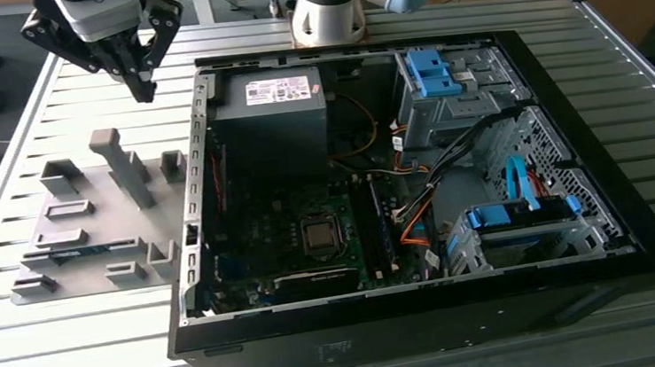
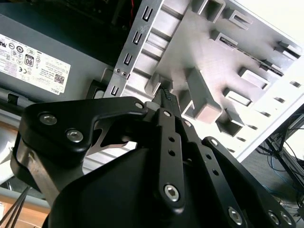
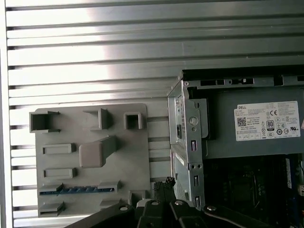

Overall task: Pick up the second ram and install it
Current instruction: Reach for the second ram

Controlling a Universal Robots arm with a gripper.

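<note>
One hand (image 1: 143,84) is seen high over the slatted surface (image 1: 69,348), at the exterior view's upper left. Its fingers are drawn together to a narrow point, and nothing is held between them. It is hung above the far end of the grey fixture plate (image 1: 91,195), just beside the open computer case (image 1: 653,244). Now the task's thing: the second ram (image 1: 84,251) is found lying lengthwise in a long slot toward the plate's near edge, well apart from the hand and untouched. In the first wrist view the second ram (image 3: 78,190) is shown as a thin blue strip seated between grey blocks of the fixture plate (image 3: 137,156), while the hand (image 3: 164,184) is caught in front of the gap between plate and case. In the second wrist view the hand (image 2: 165,97) is shown with its tips pressed together over the plate's blocks. Inside the case, the power supply (image 1: 268,109) is set at the far side, and the motherboard (image 1: 308,238) is left exposed below it.
</note>
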